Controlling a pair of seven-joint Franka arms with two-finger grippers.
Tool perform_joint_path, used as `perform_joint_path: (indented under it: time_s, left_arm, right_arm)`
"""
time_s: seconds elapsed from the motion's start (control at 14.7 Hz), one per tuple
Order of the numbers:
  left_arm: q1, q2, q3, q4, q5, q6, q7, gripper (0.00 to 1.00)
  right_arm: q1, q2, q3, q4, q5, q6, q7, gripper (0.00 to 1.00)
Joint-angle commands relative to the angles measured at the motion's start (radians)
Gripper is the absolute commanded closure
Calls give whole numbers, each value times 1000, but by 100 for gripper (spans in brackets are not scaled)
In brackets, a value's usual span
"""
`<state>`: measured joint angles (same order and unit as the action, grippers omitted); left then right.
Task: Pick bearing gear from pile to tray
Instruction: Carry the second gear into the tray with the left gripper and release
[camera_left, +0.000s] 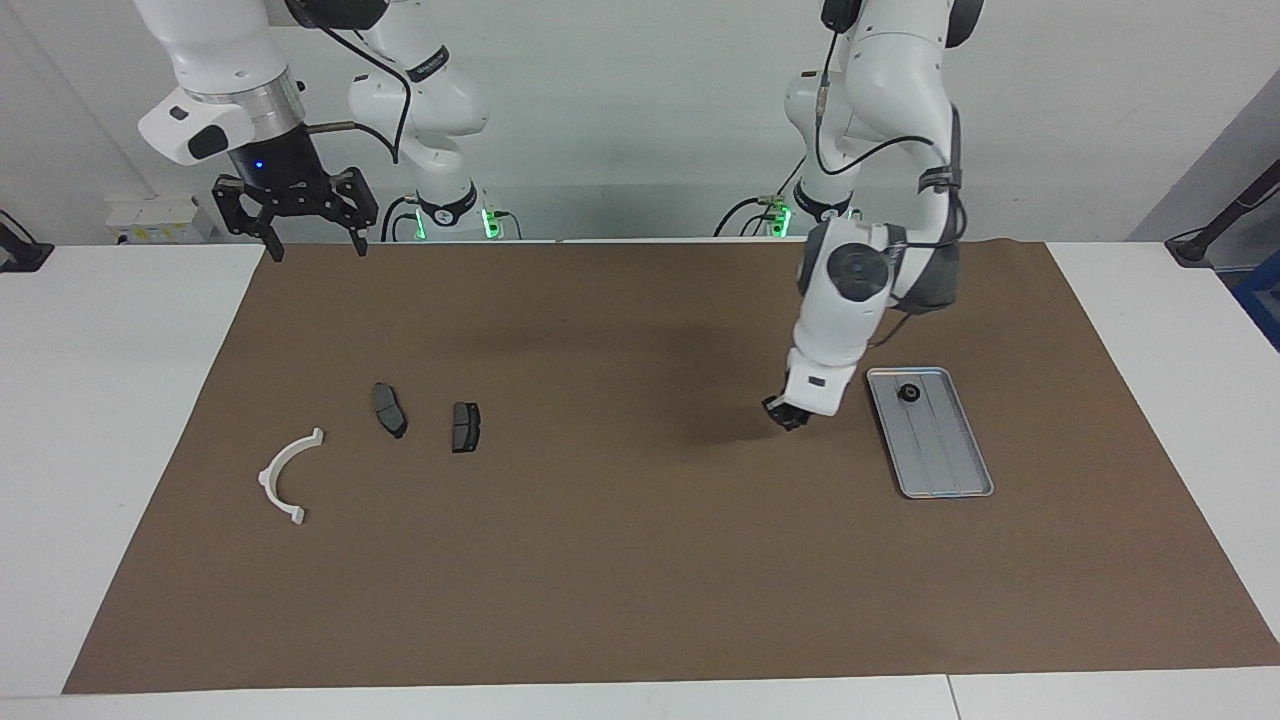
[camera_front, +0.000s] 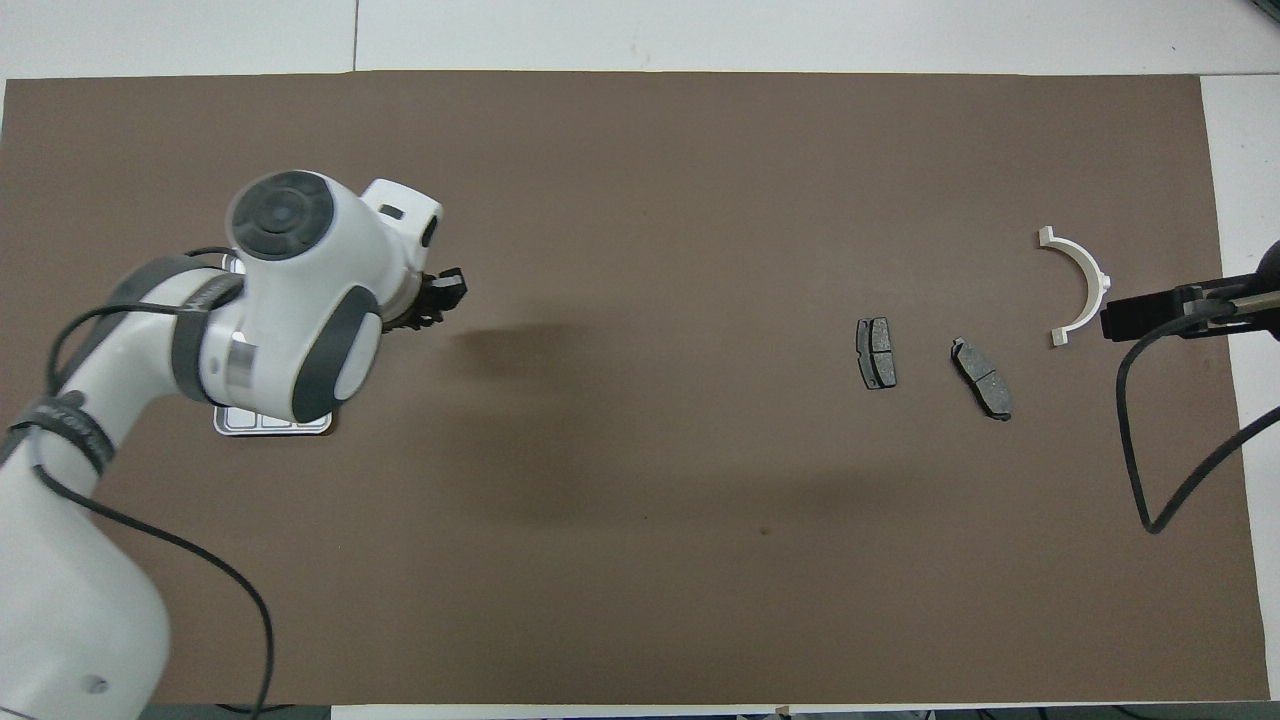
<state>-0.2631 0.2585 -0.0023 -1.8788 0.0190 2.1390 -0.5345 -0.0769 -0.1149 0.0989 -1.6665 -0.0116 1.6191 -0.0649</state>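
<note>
**Q:** Brown mat is shown. What is nearest the robots?

**A:** The right gripper (camera_left: 300, 215), spread open, waits above the mat's edge. Farther out, the left gripper (camera_left: 787, 415) is clenched over the mat just beside the tray (camera_left: 945, 470). Whether a bearing gear is pinched cannot be told. The pile's brake pads (camera_left: 389, 409) and white bracket (camera_left: 285, 475) lie toward the right arm's end.

**Q:** Which step?

**A:** Carrying, it is judged. Centring over the tray and releasing are needed next. A black round piece (camera_left: 909, 392) in the tray is seen only in the facing view. Overhead, it is hidden by the arm.
</note>
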Motion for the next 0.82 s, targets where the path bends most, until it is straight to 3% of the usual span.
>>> perform_joint_path:
  time_s: [0.0,0.27,0.41,0.61,0.75]
  left_arm:
    - [147,-38,-13,-48,12,2,236,100]
    - [257,-21,-13,-57,12,60,395,100]
    - [265,8,-13,-80,12,123,398,100]
    - [265,25,-13,-103,7,177,395,100]
    - [266,45,-13,-103,7,208,396,100]
  right_arm:
    - [-15,-19,1,-32,21,27,-9,0]
    - [-17,-17,1,-32,21,13,-9,0]
    - [-12,-12,-8,-26,21,15,-10,0]
    - [80,-6,-119,-21,19,12,-15,0]
    - [65,-8,-105,-21,19,13,-15,0]
